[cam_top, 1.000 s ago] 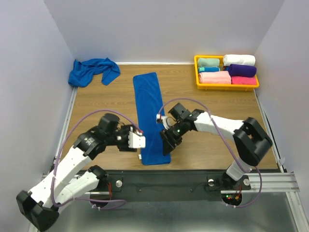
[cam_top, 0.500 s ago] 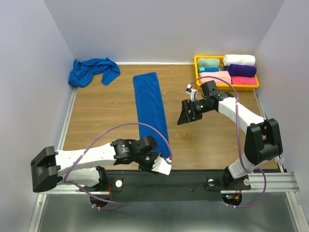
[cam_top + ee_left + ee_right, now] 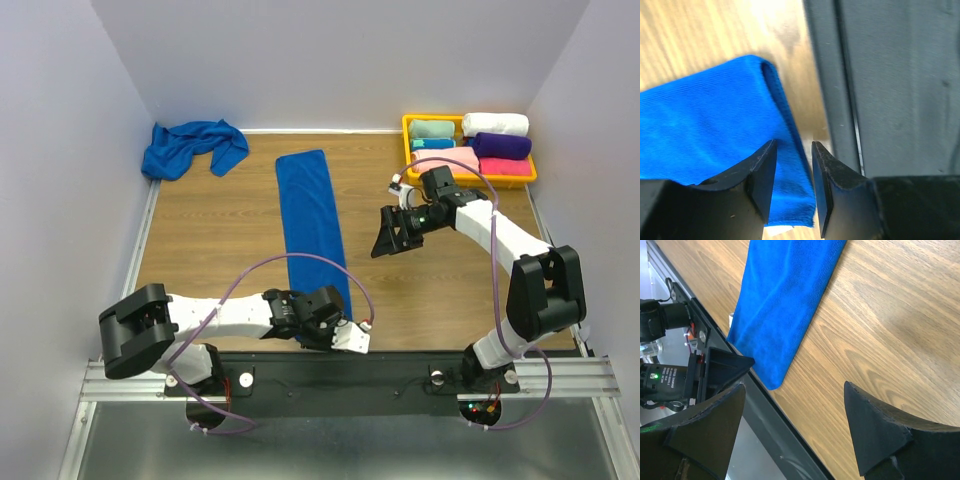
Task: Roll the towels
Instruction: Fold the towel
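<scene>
Royal-blue cloth towel (image 3: 312, 225) lies flat, lengthwise, mid wooden surface (image 3: 200, 250); second royal-blue cloth towel (image 3: 190, 147) sits crumpled at the far-left corner.
Left pincer (image 3: 793, 145), narrowly parted, straddles the flat towel's near-corner edge; right pincer (image 3: 795, 387) hangs wide, empty, to its right.

A wood-grain table (image 3: 200, 215) is enclosed on three sides by plain, pale lavender walls: a left wall (image 3: 60, 150), a far wall (image 3: 330, 60) and a right wall (image 3: 600, 110). White trim (image 3: 330, 131) is run along its far edge. The near edge is bounded by a black strip (image 3: 400, 372) and an aluminium rail (image 3: 570, 378). Nearer still, a grey surface (image 3: 350, 450) is seen. Everything is lit softly and evenly.
</scene>
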Robot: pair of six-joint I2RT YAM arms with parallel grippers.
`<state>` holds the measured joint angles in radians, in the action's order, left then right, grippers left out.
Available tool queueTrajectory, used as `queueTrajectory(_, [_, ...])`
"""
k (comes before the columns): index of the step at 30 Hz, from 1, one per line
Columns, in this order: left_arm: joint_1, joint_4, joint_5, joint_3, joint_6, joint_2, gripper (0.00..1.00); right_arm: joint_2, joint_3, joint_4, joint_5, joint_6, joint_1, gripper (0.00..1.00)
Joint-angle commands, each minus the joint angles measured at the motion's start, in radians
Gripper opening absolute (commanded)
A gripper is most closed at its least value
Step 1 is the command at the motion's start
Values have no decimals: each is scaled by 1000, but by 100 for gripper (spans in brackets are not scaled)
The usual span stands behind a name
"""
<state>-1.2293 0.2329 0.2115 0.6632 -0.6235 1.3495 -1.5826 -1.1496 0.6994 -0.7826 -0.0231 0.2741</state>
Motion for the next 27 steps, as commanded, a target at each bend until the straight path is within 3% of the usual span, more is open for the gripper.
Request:
queueTrajectory(1, [-7,-59,-50,-28,8,-3,45,24,-42,9,-20,15,-6,84])
queueTrajectory(11, [-6,-50,-55,-34,-7,54,44,-5,-45,14,-20,45,-6,84])
queueTrajectory(14, [-6,-29,-49,-14,-18,88,32,-14,-47,14,-14,48,-9,83])
queueTrajectory(15, [-6,-26,-47,-8,-21,92,22,-13,-47,15,-14,49,-13,83])
queueTrajectory(19, [-9,6,-23,15,-31,89,0,-10,-47,17,0,49,-26,83])
queueTrajectory(27, [-22,184,172,137,-53,1,0,13,-48,35,-12,63,-52,82])
